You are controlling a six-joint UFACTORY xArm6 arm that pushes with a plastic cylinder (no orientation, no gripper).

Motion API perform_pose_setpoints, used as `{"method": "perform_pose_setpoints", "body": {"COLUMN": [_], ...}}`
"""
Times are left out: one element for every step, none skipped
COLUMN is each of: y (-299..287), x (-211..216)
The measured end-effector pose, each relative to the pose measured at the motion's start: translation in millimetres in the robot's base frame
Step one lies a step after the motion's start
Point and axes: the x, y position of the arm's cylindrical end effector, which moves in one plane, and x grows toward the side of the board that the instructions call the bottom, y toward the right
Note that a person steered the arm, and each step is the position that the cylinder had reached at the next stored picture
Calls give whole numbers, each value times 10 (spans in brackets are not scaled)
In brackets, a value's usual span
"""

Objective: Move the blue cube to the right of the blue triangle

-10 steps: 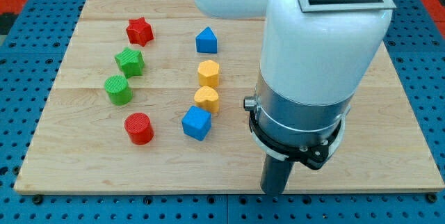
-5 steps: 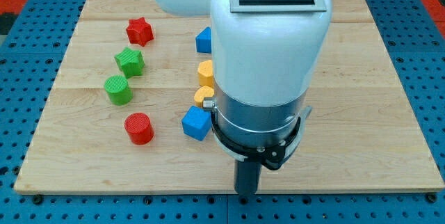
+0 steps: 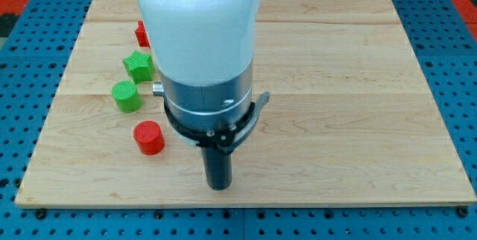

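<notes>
My tip (image 3: 218, 185) touches the wooden board (image 3: 358, 121) near its bottom edge, a little left of centre. The arm's white and grey body covers the middle-left of the board. The blue cube and the blue triangle are hidden behind it, as are the two yellow blocks. My tip is to the right of and below the red cylinder (image 3: 148, 137).
On the view's left stand a red star (image 3: 140, 33), partly hidden by the arm, a green star-like block (image 3: 139, 66), a green cylinder (image 3: 127, 95) and the red cylinder. A blue perforated table surrounds the board.
The arm and my tip have moved to the view's left along the board's bottom edge. The arm now hides the blue cube, the blue triangle and the yellow blocks.
</notes>
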Motion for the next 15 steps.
{"method": "perform_pose_setpoints", "body": {"y": [-90,-194,-363,-797,-1030,-901,-539,-146,-91,-77,623,1037,1011,699,499], "x": [-88,-152,-292,-398,-423,-541,-683,-689,-643,-197,-280,-523,-632,-623,-594]}}
